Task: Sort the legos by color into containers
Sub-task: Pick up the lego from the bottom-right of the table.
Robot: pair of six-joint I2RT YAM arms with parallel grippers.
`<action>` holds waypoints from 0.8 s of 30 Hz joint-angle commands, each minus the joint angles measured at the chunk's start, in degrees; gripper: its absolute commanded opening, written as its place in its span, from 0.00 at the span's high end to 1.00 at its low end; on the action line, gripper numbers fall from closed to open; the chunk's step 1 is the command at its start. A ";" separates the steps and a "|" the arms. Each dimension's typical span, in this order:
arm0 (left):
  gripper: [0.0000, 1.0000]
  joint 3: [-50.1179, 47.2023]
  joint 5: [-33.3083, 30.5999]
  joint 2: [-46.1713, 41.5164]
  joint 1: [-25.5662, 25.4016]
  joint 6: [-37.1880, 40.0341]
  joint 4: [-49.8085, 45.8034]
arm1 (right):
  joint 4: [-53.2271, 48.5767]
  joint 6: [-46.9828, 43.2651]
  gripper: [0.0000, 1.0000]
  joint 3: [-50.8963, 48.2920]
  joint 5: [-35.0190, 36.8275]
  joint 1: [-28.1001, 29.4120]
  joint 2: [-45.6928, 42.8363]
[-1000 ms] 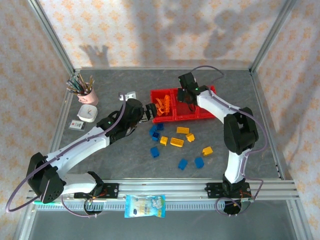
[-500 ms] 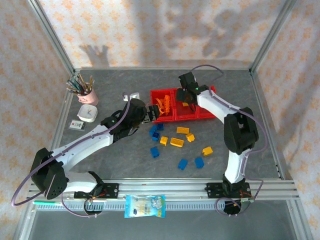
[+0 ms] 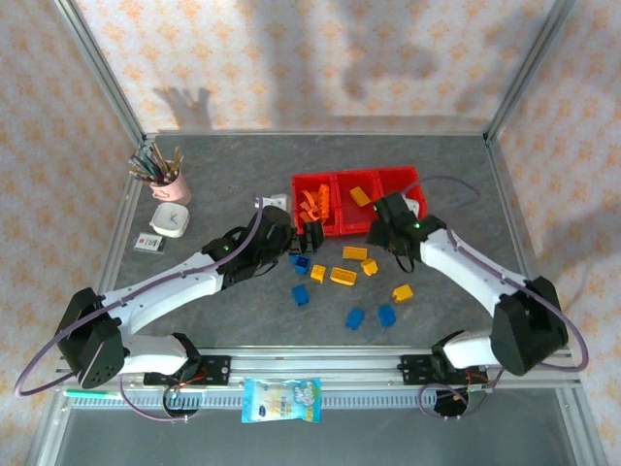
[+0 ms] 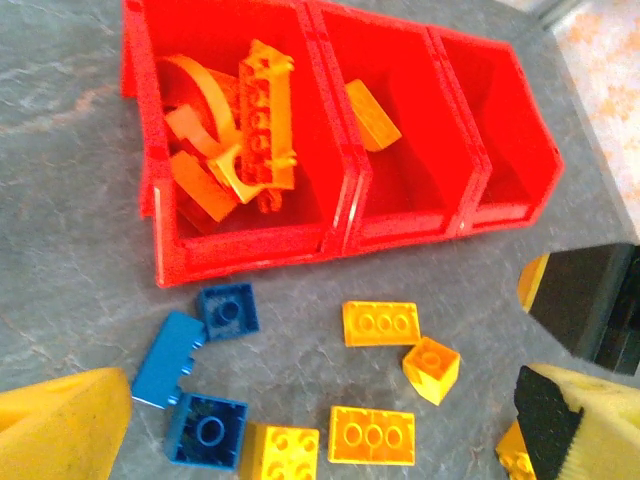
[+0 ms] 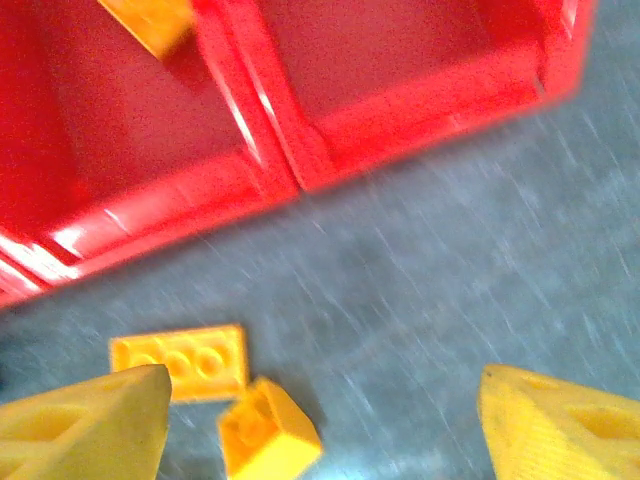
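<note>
The containers (image 3: 388,212), three joined red bins, stand at the back centre. The left bin holds orange legos (image 4: 245,130), the middle bin one yellow brick (image 4: 372,113), and the right bin (image 4: 492,125) is bare. Loose blue bricks (image 4: 226,308) and yellow bricks (image 4: 380,323) lie in front of the bins. My left gripper (image 3: 309,236) hangs open above the blue and yellow cluster, its jaws wide and holding nothing. My right gripper (image 3: 383,233) is open just in front of the middle bin, over a small yellow brick (image 5: 268,430) and a flat one (image 5: 185,360).
A pink cup of pencils (image 3: 167,175), a white box (image 3: 172,219) and a small card (image 3: 147,243) sit at the left. More blue bricks (image 3: 355,317) and a yellow brick (image 3: 402,291) lie nearer the front. A snack packet (image 3: 281,400) rests on the front rail.
My right gripper opened over the middle bin, left a yellow brick there and drew back toward the near side. My left gripper moved from the left bin's front toward the loose bricks.
</note>
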 commanded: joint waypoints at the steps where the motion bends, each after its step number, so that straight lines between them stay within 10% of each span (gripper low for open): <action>1: 0.01 -1.76 0.86 -0.79 -1.34 0.93 2.99 | -6.31 9.64 0.17 -4.65 4.16 2.28 -4.89; 12: 0.01 -2.82 1.95 0.08 -2.22 1.01 4.09 | -9.79 26.75 0.13 -18.81 4.76 6.60 -16.01; 24: 0.01 -1.91 -0.49 -0.14 -2.24 0.67 2.01 | 5.51 25.64 0.28 -21.90 0.30 6.71 -11.38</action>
